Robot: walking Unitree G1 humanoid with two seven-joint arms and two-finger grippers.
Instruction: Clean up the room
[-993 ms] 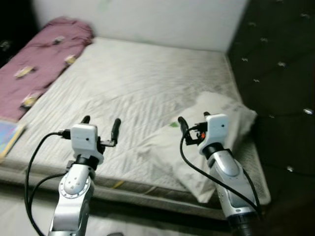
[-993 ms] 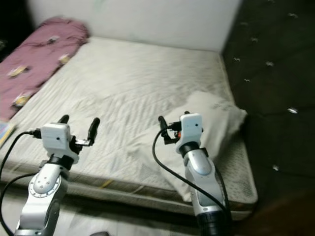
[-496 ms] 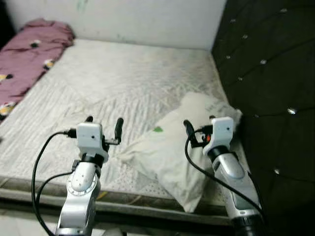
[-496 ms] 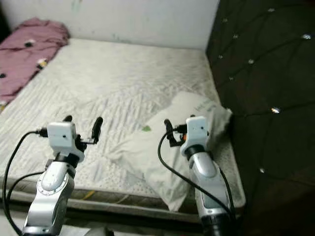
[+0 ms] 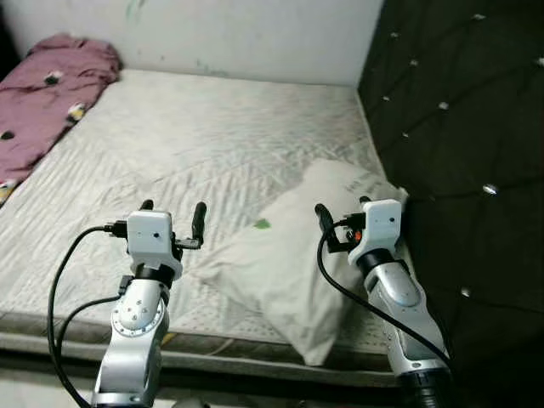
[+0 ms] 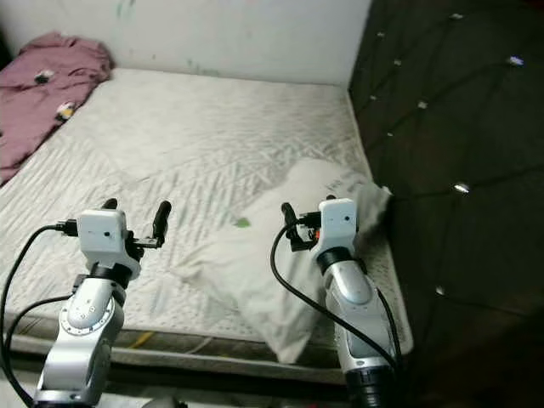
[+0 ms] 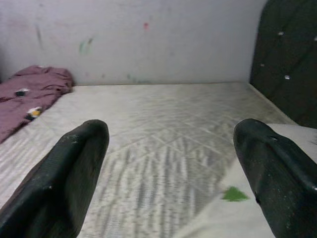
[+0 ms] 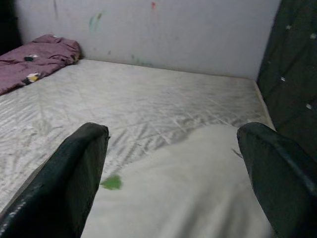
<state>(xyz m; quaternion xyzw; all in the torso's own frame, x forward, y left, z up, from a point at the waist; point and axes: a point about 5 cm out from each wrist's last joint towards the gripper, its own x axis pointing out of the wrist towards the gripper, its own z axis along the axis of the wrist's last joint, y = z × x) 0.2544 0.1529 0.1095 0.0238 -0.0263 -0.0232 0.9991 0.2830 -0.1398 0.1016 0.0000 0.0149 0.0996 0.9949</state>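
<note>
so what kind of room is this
Most likely a bedroom: a bare quilted mattress lies against a dark tufted headboard, with a white pillow on it and a crumpled maroon blanket at its far corner.

A bare quilted bed [image 5: 212, 144] carries a white pillow [image 5: 297, 255] near the dark headboard [image 5: 459, 127]; a maroon blanket [image 5: 47, 85] lies far from it.

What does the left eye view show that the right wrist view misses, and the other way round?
Left eye view alone: both silver arms, the left gripper, and the mattress's near edge.

Right wrist view alone: a red mark high on the wall.

Both: the white pillow with its green spot, the maroon blanket and the dark tufted headboard.
</note>
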